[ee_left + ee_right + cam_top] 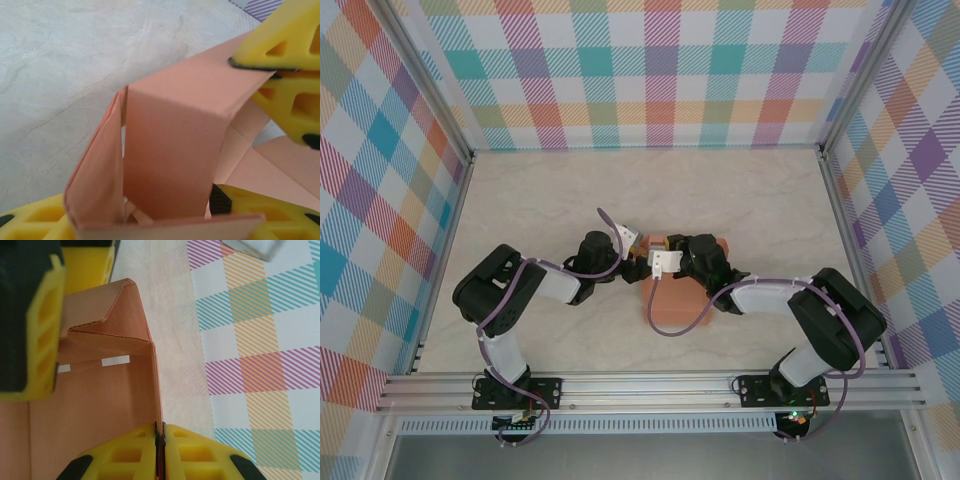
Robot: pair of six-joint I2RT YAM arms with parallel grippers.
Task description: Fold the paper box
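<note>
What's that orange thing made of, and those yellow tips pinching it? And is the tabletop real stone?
The paper box looks like thin matte card: sharp creases, a thin cut edge, no gloss. The right pincer's fingers look like yellow rubber or plastic, moulded with hollow cells. The table shows pale marble veining, possibly a printed laminate.

Top camera looking down, 2 wrist cameras close on paper box (pixel 175 150)
</note>
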